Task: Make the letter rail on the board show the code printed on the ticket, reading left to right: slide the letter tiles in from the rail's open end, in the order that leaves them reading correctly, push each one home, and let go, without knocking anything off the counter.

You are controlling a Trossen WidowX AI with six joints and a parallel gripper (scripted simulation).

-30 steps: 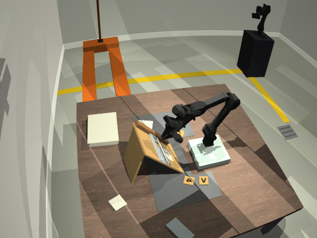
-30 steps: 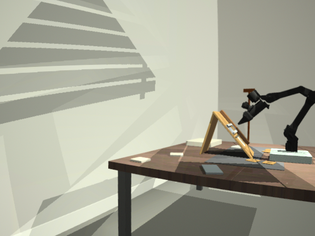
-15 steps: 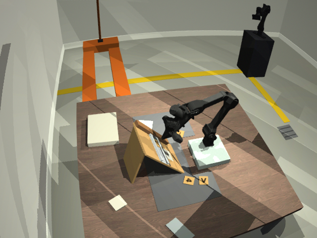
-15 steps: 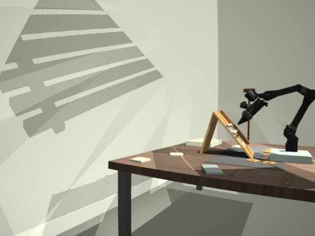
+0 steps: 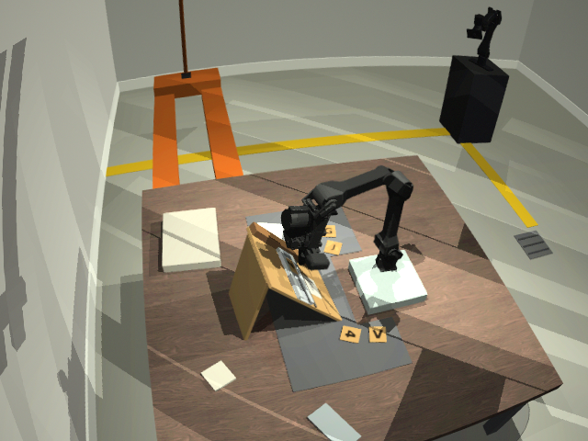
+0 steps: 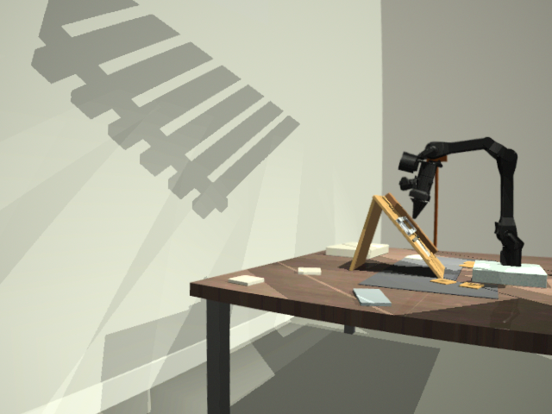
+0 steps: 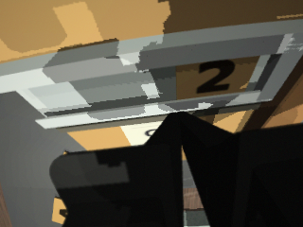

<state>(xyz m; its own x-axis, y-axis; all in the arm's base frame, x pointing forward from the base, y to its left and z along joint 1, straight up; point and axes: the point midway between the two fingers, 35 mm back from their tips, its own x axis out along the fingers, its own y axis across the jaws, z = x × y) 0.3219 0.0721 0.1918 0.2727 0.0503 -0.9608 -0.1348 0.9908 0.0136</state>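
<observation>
A tilted wooden board (image 5: 267, 260) (image 6: 373, 222) carries a grey letter rail (image 5: 303, 285) (image 7: 95, 71). In the wrist view an orange tile marked 2 (image 7: 215, 76) sits in the rail near its right end. A white ticket (image 7: 139, 132) lies just below the rail, mostly hidden by my fingers. My gripper (image 5: 317, 262) (image 6: 417, 214) (image 7: 177, 119) is shut and empty, its tip just in front of the rail by the 2 tile. Loose orange tiles lie flat on the grey mat: 4 (image 5: 350, 333), V (image 5: 377, 333), G (image 5: 329, 231) and J (image 5: 333, 247).
The arm stands on a pale block (image 5: 387, 285) to the right of the board. A cream slab (image 5: 190, 239) lies at the back left. A small cream pad (image 5: 218, 375) and a grey-blue pad (image 5: 332, 422) lie near the front edge.
</observation>
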